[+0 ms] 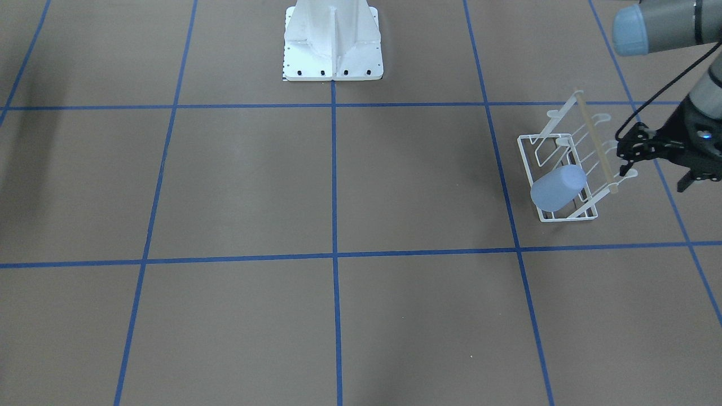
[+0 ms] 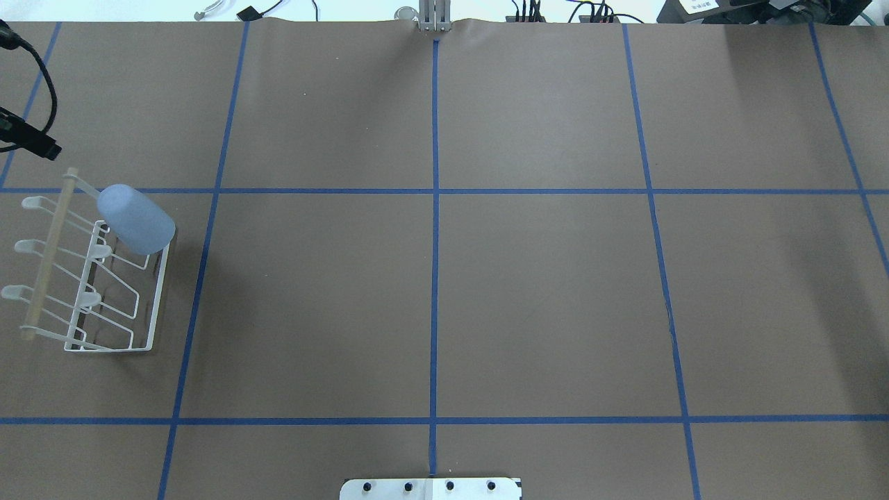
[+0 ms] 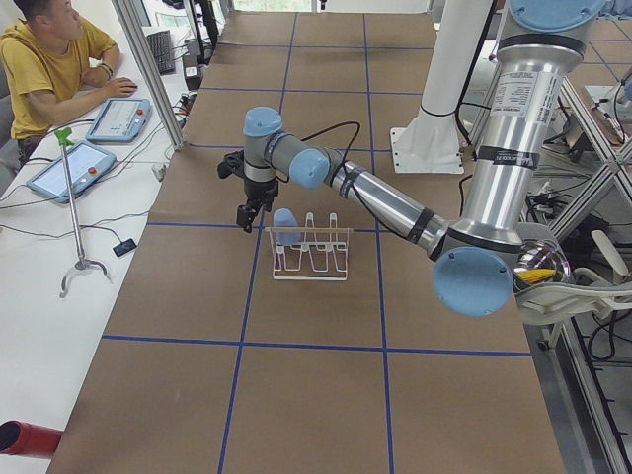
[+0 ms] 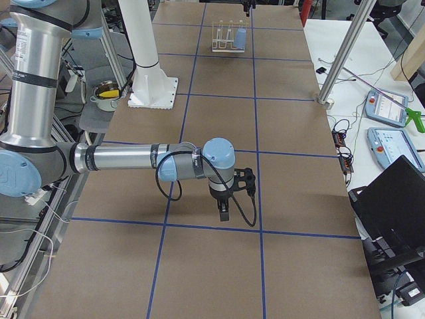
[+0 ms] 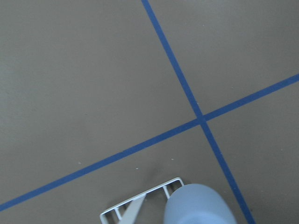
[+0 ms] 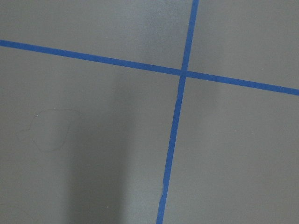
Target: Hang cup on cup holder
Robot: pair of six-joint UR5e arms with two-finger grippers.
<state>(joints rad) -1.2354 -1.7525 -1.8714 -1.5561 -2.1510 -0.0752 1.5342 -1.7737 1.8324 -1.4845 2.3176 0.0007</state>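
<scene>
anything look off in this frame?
Nothing stands out. The cup hangs tilted on an end prong of the cup holder, which stands upright. The left gripper is beside the holder, clear of the cup.

Operator (image 3: 49,54) sitting beside the tabletop (image 3: 316,326)
Wearing yellow, he is facing a tablet (image 3: 118,118); blue tape (image 1: 334,169) is crossing the surface.

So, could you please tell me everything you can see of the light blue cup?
The cup is a plain light blue handleless tumbler, plastic by its look, tapering to a narrower closed base. It hangs mouth-down and tilted over a slanted prong at the end of the cup holder farthest from the robot's base. Only the holder seems to touch it; the left gripper is apart, beyond the wooden bar.
</scene>
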